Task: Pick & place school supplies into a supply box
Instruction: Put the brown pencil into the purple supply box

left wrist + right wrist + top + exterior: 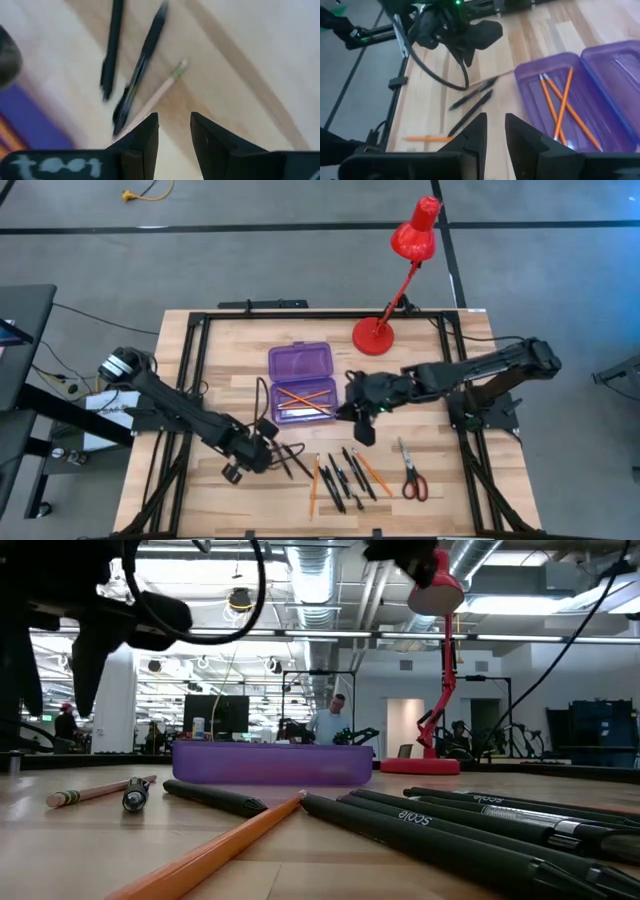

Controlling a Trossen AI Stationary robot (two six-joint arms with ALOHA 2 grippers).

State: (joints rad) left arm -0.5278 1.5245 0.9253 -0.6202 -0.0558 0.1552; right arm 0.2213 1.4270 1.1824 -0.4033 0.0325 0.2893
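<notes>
The purple supply box (300, 385) lies open in the middle of the table, its lid toward the far side. Orange pencils (560, 107) lie crossed in its tray. Black pens (340, 475), orange pencils (374, 472) and red-handled scissors (412, 477) lie near the table's near edge. My left gripper (268, 452) hangs off the box's near left corner, pointing steeply down. It is above two black pens (137, 75) and a pencil (162, 90). Its fingers (175, 137) stand narrowly open and empty. My right gripper (358, 420) is raised beside the box's right end, open (496, 135) and empty.
A red desk lamp (385, 330) stands behind the box on the far right, its head reaching beyond the table. A black frame (200, 330) runs along the table's edges. Bare wood lies to the right of the scissors.
</notes>
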